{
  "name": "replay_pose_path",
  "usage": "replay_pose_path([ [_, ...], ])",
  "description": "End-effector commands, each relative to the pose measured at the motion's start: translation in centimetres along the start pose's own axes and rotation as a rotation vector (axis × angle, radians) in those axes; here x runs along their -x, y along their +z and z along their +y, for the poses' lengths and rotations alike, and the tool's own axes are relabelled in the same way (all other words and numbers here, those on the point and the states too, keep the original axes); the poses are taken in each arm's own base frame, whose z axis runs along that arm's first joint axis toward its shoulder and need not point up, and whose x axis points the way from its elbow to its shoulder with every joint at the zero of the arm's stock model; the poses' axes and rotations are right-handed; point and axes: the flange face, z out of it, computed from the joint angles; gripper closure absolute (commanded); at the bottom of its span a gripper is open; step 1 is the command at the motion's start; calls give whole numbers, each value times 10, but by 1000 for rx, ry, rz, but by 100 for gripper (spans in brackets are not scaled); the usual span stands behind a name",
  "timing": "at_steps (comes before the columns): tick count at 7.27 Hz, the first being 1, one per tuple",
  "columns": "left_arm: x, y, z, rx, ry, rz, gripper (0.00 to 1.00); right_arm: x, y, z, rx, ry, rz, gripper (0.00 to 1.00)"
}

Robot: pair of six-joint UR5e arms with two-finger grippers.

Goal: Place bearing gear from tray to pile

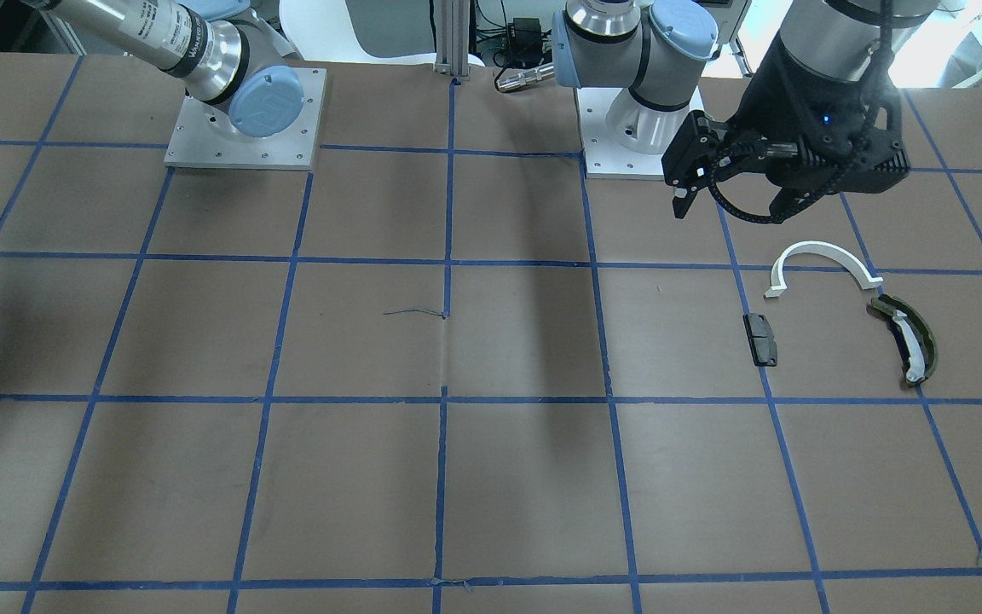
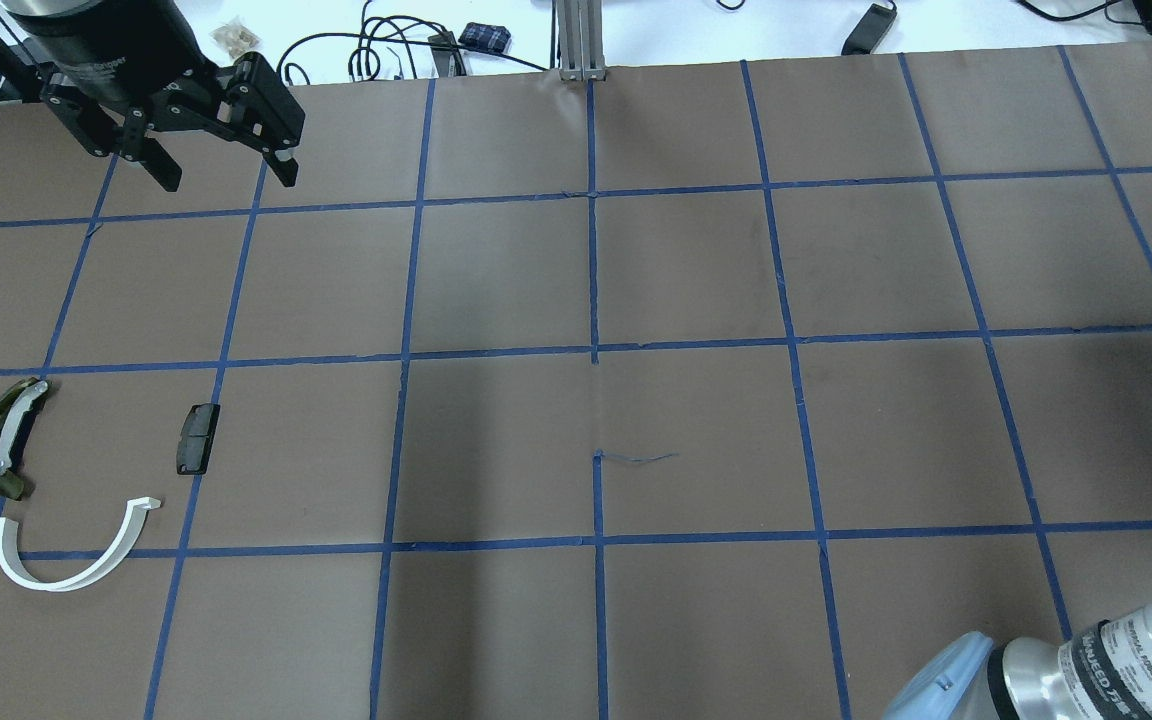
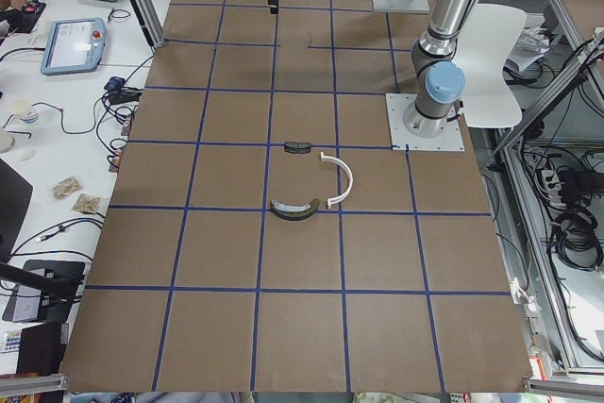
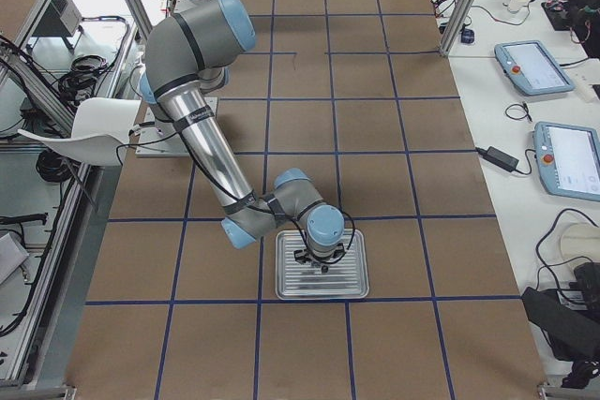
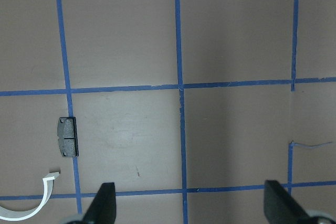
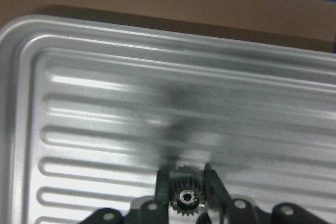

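Note:
The bearing gear (image 6: 185,199), small, dark and toothed, sits between my right gripper's (image 6: 186,172) two fingers, just over the ribbed silver tray (image 6: 105,77). The jaws are closing on both its sides. The tray also shows in the exterior right view (image 4: 281,274) under the right wrist. The pile lies far off on the left side: a white half-ring (image 2: 56,586), an olive-black curved piece (image 2: 1,440) and a dark block (image 2: 198,438). My left gripper (image 2: 226,178) hangs open and empty above the table beyond the pile.
The table is brown paper with a blue tape grid. The left arm's base plate (image 1: 640,136) stands near the pile. A loose scrap of tape (image 2: 636,458) lies mid-table. Cables and tablets lie beyond the table's far edge.

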Motion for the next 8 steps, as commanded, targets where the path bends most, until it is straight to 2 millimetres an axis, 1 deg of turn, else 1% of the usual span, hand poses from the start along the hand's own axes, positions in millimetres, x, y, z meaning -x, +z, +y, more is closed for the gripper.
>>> replay_pose_path([
  [1, 2, 0, -1, -2, -3, 1, 0, -1, -29, -12, -15, 84, -4, 100],
  [2, 2, 0, -1, -2, -3, 1, 0, -6, -68, -38, -57, 192, -19, 100],
  [3, 2, 0, -1, -2, -3, 1, 0, -34, -97, -73, -44, 275, -13, 100],
  [4, 2, 0, -1, -2, -3, 1, 0, -71, -104, -109, -72, 396, 28, 100],
  [5, 2, 0, -1, -2, -3, 1, 0, -109, -110, -153, -110, 561, 52, 100],
  [6, 2, 0, -1, -2, -3, 1, 0, -153, -111, -216, -111, 657, 40, 100],
  [7, 2, 0, -1, -2, -3, 1, 0, -192, -109, -289, -120, 715, 21, 100],
  [8, 2, 0, -1, -2, -3, 1, 0, -223, -110, -364, -115, 845, 11, 100],
])
